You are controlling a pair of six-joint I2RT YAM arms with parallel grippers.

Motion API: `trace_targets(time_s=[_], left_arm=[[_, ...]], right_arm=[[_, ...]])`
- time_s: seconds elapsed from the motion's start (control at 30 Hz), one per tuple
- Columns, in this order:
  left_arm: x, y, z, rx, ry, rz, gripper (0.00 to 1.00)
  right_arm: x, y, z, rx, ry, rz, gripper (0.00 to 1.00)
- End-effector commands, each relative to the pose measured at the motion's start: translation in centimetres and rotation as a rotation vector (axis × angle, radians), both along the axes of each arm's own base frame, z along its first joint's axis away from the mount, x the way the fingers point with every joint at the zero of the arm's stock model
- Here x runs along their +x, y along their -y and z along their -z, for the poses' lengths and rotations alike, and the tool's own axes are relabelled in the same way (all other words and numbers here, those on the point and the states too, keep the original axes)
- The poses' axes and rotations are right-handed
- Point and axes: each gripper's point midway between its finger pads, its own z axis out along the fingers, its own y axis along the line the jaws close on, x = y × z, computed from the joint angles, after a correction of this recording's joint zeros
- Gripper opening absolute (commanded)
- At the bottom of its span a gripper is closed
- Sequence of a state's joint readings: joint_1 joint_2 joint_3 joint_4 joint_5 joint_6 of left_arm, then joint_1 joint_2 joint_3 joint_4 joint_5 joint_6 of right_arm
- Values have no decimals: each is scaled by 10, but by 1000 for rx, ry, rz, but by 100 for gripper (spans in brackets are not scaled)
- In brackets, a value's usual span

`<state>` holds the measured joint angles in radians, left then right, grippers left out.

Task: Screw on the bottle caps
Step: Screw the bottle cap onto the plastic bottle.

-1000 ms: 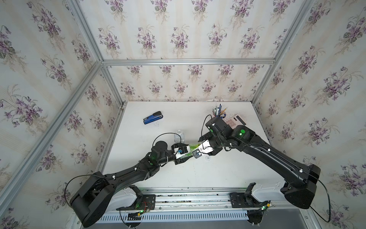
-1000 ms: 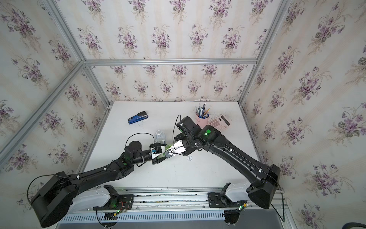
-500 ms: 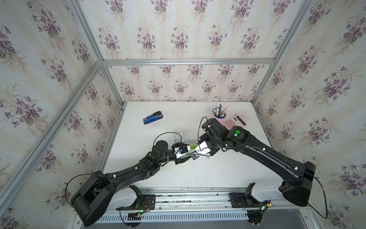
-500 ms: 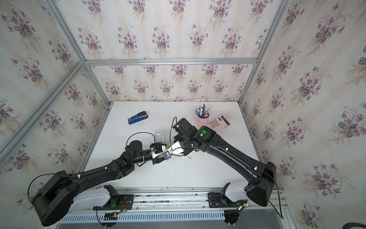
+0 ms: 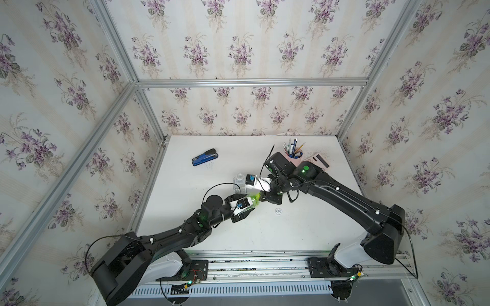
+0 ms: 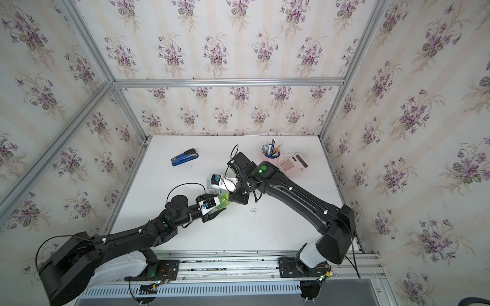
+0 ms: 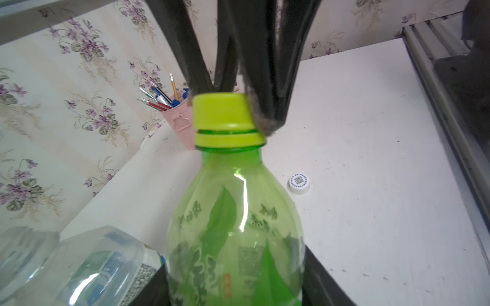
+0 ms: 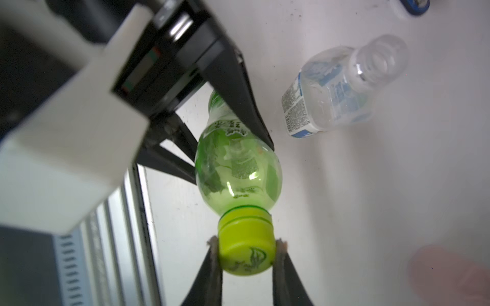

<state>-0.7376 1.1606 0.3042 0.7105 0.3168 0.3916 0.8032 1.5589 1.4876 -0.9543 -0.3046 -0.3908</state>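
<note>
- The left gripper point(image 5: 246, 208) was clamped tight on the body of the green bottle point(image 5: 254, 197). The bottle was held tilted over the middle of the table point(image 5: 305, 233), with its neck pointing right.
- The right gripper point(image 8: 246, 251) was closed on the yellow-green cap point(image 8: 246, 243), which sat on the green bottle's neck.
- Only the right wrist view showed both fingers point(image 8: 214, 254) pressed against opposite sides of the cap. In both top views the cap was hidden by the gripper.
- The left wrist view showed the cap from the side, with a thin gap between it and the ring under it. That gap was not visible in any other view.
- The left gripper's own fingers showed at the bottom edge of the left wrist view. The right wrist view showed them squeezing the bottle's waist.
- The clear bottle point(image 5: 238, 181) stood just far of the green bottle with its mouth open. The right gripper's body partly covered it in a top view point(image 6: 212, 186), while the right wrist view showed its label clearly.
- The white cap point(image 5: 278, 211) lay alone on the table, near and to the right of the grippers. Its dark printed mark was readable only in the left wrist view point(image 7: 299, 182).
- The pen cup point(image 5: 293, 155) was at far right.
- The calculator point(image 6: 293, 164) beside it was fully clear in only one top view.
- The stapler point(image 5: 204, 157) was at far left, and showed whole only in the top views.
</note>
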Motion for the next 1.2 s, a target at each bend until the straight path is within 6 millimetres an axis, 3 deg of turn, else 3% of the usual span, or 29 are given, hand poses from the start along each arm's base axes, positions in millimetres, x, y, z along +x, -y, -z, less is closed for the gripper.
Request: trace_targets(time_s=[0.0,0.07,0.17,0.27,0.37,0.53,0.67,0.8,0.93,0.97,1.03,1.17], left_arm=[[1,7,-45,-117,164,-10,59],[-1,10,-46,-96,200,-32,59],[-4,14,-49,-77,258,-64,59],[-7,14,-51,-75,300,-85,58],[-10,16,-52,-62,337,-99,58],[-7,14,-45,-44,320,-113,58],[-1,9,-37,-37,246,-89,59],[1,4,-34,-62,143,-21,59],[-4,8,-30,-67,73,68,59],[-4,10,-30,-64,63,81,59],[-5,13,-26,-52,42,103,59],[-6,18,-23,-41,19,132,59]], right_arm=[[-4,-24,-6,181,-476,371,17],[-13,-30,4,189,-695,470,19],[-16,-33,16,199,-858,637,18],[-13,-37,7,336,-992,762,21],[-4,-23,1,441,-1054,879,27],[-2,3,4,416,-881,841,41],[5,41,0,239,-542,753,50],[18,67,-38,148,-228,617,61],[12,66,-71,187,16,348,80],[15,66,-75,170,77,309,97],[23,65,-77,110,133,270,100],[16,43,-77,43,233,87,100]])
